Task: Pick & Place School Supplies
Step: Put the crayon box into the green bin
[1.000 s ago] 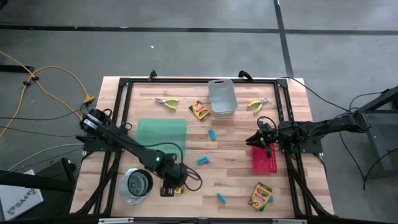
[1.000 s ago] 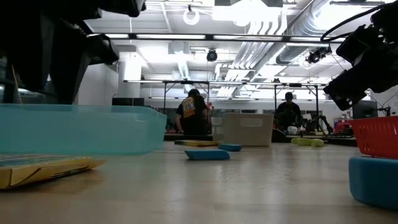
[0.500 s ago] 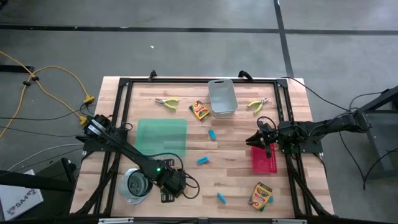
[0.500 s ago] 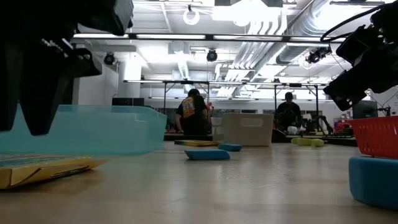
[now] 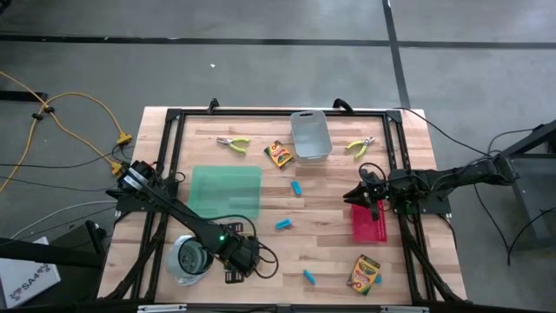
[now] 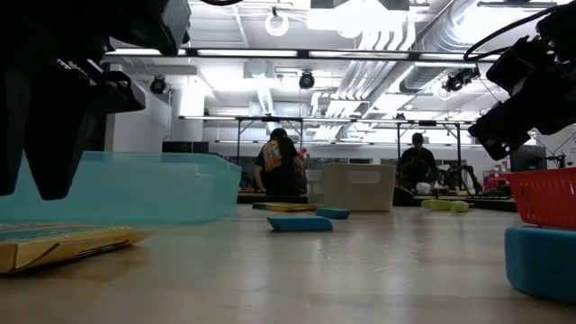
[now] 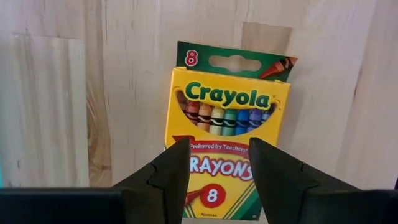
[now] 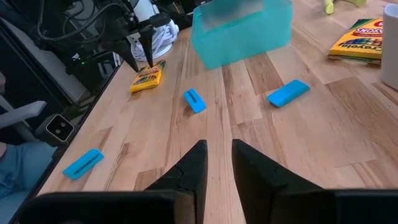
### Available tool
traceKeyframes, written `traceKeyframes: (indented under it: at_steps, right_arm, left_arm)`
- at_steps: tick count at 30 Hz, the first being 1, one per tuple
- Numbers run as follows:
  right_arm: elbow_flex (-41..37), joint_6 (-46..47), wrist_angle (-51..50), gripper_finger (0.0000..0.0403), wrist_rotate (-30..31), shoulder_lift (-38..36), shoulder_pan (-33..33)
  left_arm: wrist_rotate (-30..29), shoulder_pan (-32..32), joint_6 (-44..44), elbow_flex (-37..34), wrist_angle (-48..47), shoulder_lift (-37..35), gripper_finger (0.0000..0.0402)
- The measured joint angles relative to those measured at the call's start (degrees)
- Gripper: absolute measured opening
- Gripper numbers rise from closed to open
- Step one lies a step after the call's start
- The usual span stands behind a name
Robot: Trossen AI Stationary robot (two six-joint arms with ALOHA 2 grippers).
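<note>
One yellow-and-green crayon box (image 7: 227, 124) lies flat on the table near its front edge. It also shows in the right wrist view (image 8: 147, 77). My left gripper (image 7: 219, 146) hangs open right above it, fingers pointing down, a little clear of it (image 8: 142, 59). In the high view the gripper (image 5: 238, 259) hides most of the box. My right gripper (image 5: 352, 198) waits open and empty at the red tray's (image 5: 372, 224) far left corner. Two more crayon boxes (image 5: 279, 154) (image 5: 365, 272), four light-blue blocks (image 5: 296, 188) (image 5: 283, 224) (image 5: 308, 277) and two pliers (image 5: 233, 143) (image 5: 360, 146) lie on the table.
A round metal cup (image 5: 191, 257) stands close to the left of my left gripper. A green bin (image 5: 226, 189) lies behind it, and a grey bin (image 5: 310, 135) stands at the far middle. People show in the room beyond the table in the low view.
My left gripper has come down over the crayon box and shifted a little toward the table's near edge, so that it now covers most of the box in the high view. It has kept still for the last half second. The box has not moved.
</note>
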Motion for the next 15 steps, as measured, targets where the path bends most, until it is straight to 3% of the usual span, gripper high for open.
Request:
traceKeyframes:
  at_steps: [15]
  right_arm:
    - [0.0,-0.2,0.6,0.0066,1.4,0.0,0.0]
  left_arm:
    - [0.5,0.1,0.1,0.0,0.1,0.0,0.0159]
